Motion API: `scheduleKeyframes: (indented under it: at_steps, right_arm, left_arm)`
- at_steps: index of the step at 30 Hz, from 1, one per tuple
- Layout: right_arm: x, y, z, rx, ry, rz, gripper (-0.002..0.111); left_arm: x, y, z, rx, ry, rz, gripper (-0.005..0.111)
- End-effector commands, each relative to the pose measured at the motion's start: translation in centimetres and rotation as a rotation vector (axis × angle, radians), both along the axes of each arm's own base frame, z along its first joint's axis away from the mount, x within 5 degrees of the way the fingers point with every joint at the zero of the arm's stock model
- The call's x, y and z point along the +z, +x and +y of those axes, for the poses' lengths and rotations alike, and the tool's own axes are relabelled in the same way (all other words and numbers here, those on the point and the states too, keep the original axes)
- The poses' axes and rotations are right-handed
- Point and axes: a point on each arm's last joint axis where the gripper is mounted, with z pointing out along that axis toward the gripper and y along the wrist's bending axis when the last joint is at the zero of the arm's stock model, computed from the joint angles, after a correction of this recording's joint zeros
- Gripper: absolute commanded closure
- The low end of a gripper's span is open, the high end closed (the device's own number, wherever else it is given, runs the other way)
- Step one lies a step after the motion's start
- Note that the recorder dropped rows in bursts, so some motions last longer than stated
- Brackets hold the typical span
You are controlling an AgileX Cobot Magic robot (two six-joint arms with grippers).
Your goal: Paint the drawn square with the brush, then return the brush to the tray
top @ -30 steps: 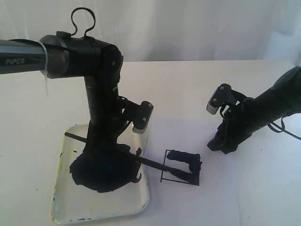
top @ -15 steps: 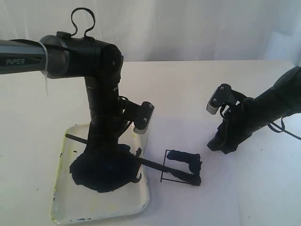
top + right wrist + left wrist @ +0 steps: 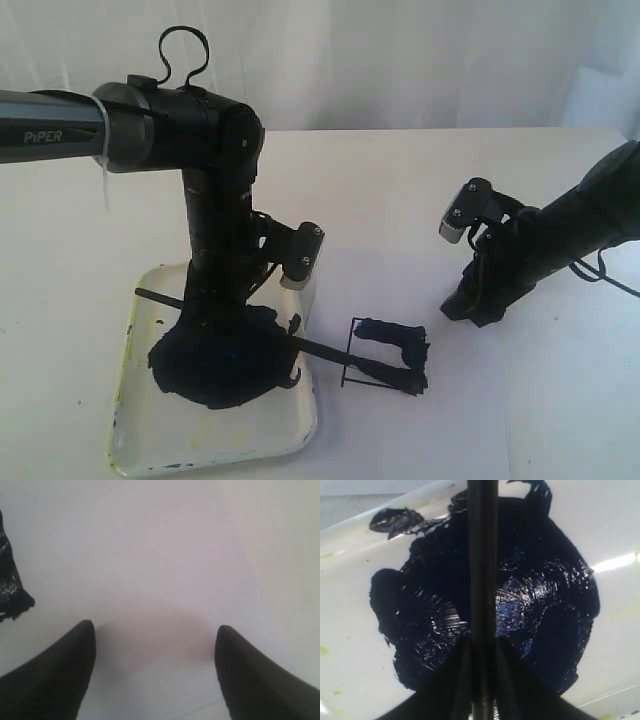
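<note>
White surface (image 3: 420, 190) is being shared by both arms. Left arm (image 3: 200, 140) is being held upright over the tray (image 3: 135, 440), which is lying at the near left of the surface with a big blue-black paint puddle (image 3: 215, 365) in it. Right arm (image 3: 560, 235) is being parked on the right, well apart from the tray. Right fingers (image 3: 65, 675) are being kept wide with nothing between them, just off the bare white surface near the square.

The drawn square (image 3: 385, 355) is lying just beside the tray's right edge. Its top and right side are being covered by dark smear; the middle is being left blank.

The brush (image 3: 320, 347) is being gripped mid-shaft by left fingers (image 3: 447, 690), closed narrow on it. The handle is being carried across the puddle and the tip is being pressed near the square's lower right corner.

Change over the last second: the left arm is being shifted only slightly, and the paint blob at the lower right corner appears a little thicker. Judged from this, the painting step is being continued, the square is being only partly filled, and the return to the tray is not yet begun.
</note>
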Motion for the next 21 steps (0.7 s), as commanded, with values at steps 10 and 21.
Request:
scheduleKeyframes:
  at_steps: [10,21]
  right_arm:
    - [-0.9,-0.1,-0.3,0.011,-0.036,0.004,0.044]
    - [-0.9,-0.1,-0.3,0.011,-0.036,0.004,0.044]
  left_arm:
    - [0.1,-0.4,0.8,-0.003,0.102,0.010,0.107]
    - [0.2,0.1,1.5,0.040,0.170,-0.047,0.107]
